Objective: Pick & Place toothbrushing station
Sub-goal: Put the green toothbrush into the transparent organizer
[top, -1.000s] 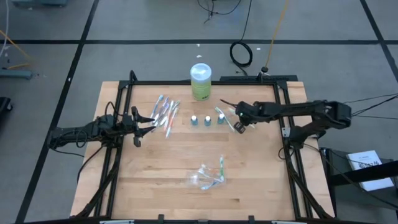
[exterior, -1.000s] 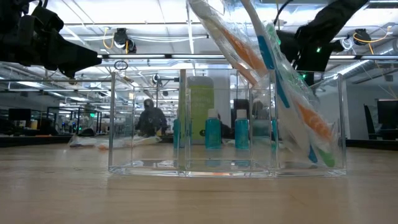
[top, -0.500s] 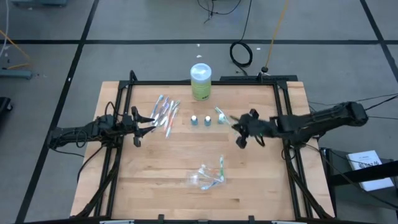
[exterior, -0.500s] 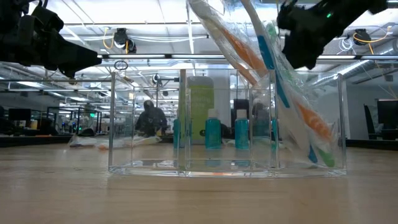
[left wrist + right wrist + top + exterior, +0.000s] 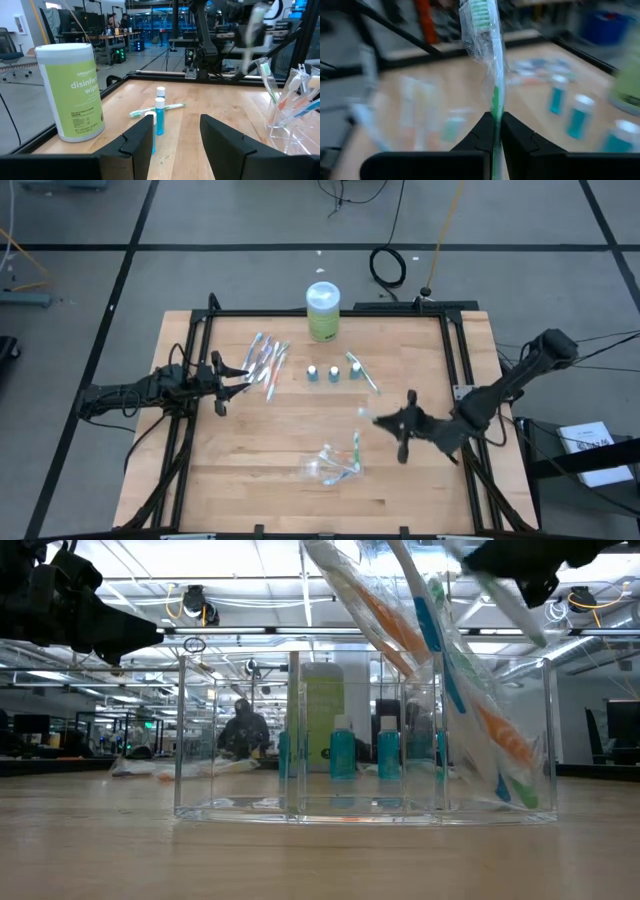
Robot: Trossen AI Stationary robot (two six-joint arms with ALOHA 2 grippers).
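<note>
right gripper (image 5: 385,420) pinches a wrapped green toothbrush (image 5: 490,55) above the table (image 5: 240,470).

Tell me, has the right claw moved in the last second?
Yes. The right gripper, pinching a wrapped green toothbrush, has swung away from the three small tubes toward the clear holder nearer the table's front.

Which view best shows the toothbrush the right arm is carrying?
The right wrist view: the wrapped green-and-white toothbrush stands pinched in the right gripper, filling the frame. The high view shows only a pale sliver at that gripper; the low and left wrist views show it as a blur.
</note>
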